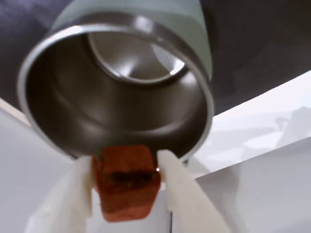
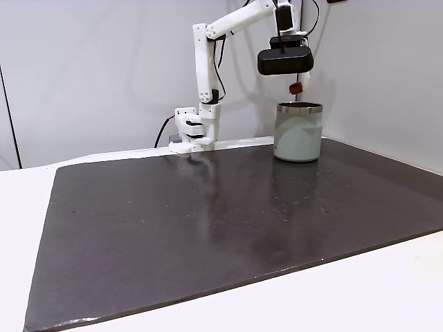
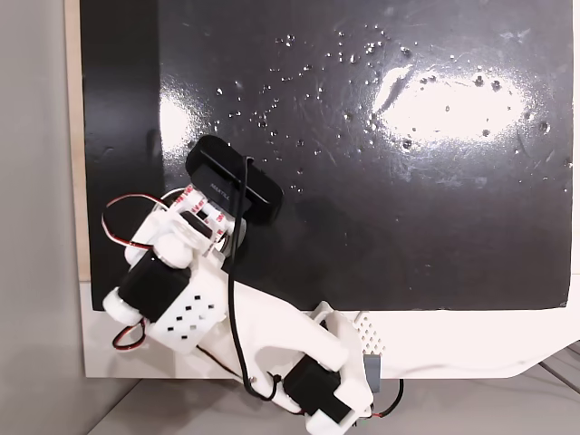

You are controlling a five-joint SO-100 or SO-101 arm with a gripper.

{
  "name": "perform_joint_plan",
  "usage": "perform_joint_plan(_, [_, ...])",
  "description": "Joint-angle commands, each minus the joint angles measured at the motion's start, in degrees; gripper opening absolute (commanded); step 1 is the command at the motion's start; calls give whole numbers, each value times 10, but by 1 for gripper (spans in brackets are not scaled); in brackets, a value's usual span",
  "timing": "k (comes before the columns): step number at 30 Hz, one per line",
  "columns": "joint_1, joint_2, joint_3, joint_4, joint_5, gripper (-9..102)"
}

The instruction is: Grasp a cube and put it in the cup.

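In the wrist view my gripper (image 1: 126, 160) is shut on the reddish-orange cube (image 1: 127, 182), pinched between two white fingers (image 1: 73, 194). Just beyond it the cup (image 1: 116, 92) shows its open mouth, with a shiny steel rim and a bare steel inside. From the side in a fixed view, the cube (image 2: 295, 88) hangs a short way above the rim of the pale grey-green cup (image 2: 298, 131), which stands upright at the mat's far right. My gripper (image 2: 295, 86) hangs under the black wrist camera (image 2: 285, 61). From above, the arm (image 3: 195, 272) hides the cup.
A large dark mat (image 2: 208, 221) covers the white table (image 2: 387, 290). The arm's base (image 2: 197, 131) stands at the mat's far edge, left of the cup. A pale wall (image 2: 387, 76) rises close behind and to the right of the cup.
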Motion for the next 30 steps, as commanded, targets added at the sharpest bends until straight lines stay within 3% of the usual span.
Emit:
perform_joint_plan(1, [-4, 11, 1, 2, -5, 6])
perform_joint_plan(7, [-4, 12, -1, 1, -4, 8])
perform_joint_plan(16, [-4, 14, -3, -2, 0, 26])
perform_joint_plan(30, [-4, 23, 3, -2, 2, 26])
